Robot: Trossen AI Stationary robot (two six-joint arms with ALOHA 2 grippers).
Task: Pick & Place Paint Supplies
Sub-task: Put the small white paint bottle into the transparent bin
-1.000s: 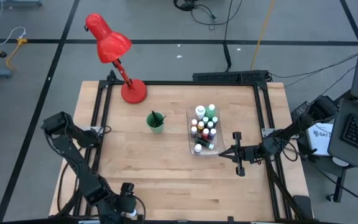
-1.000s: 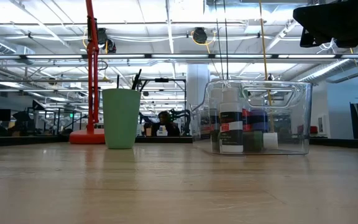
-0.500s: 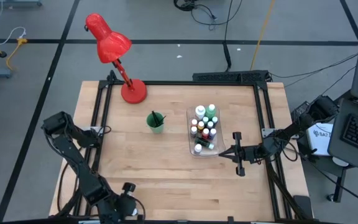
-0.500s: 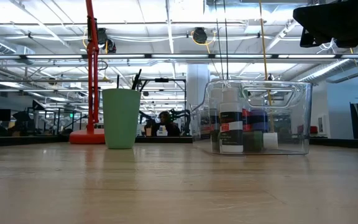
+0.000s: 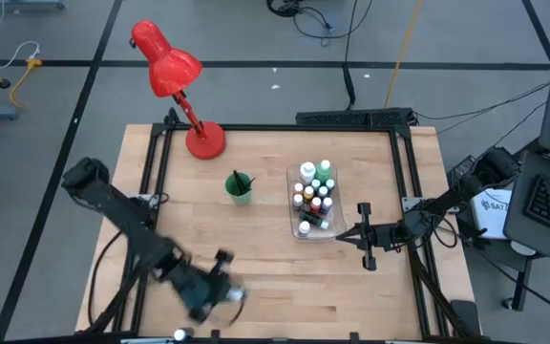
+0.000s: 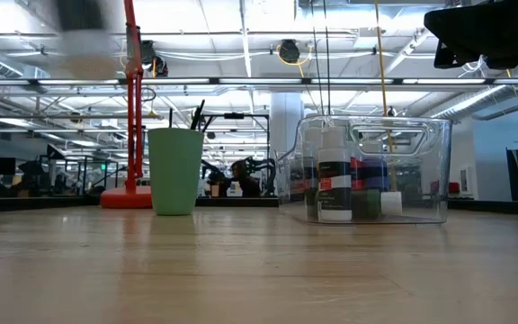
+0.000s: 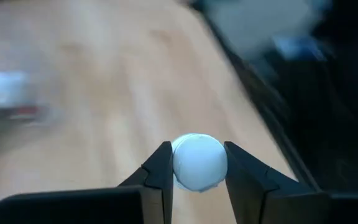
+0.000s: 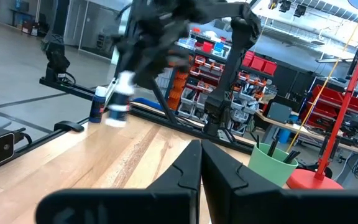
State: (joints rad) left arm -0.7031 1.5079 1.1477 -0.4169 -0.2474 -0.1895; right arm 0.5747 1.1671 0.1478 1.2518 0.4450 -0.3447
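Note:
In the left wrist view my left gripper is shut on a small paint bottle with a white cap. In the high view that gripper hangs over the table's near left part, blurred. From the right wrist view the bottle shows below it. A clear bin of paint bottles stands on the table right of centre. A green cup holds dark brushes. My right gripper hovers shut, to the right of the bin. My left gripper pinches the bottle's white cap between its two fingers, one on each side. The fingers slant down from the table's near left side. The bottle hangs below them, clear of the table.
A red desk lamp stands at the far left corner. Another dark bottle stands by the table's near left edge. Bare wood lies between the left gripper and the bin. Black rails frame the table.
My left gripper has swung from the table's near left corner up and toward the right, out over the wood, carrying the bottle lifted clear. The right arm, the bin and the cup have kept still.

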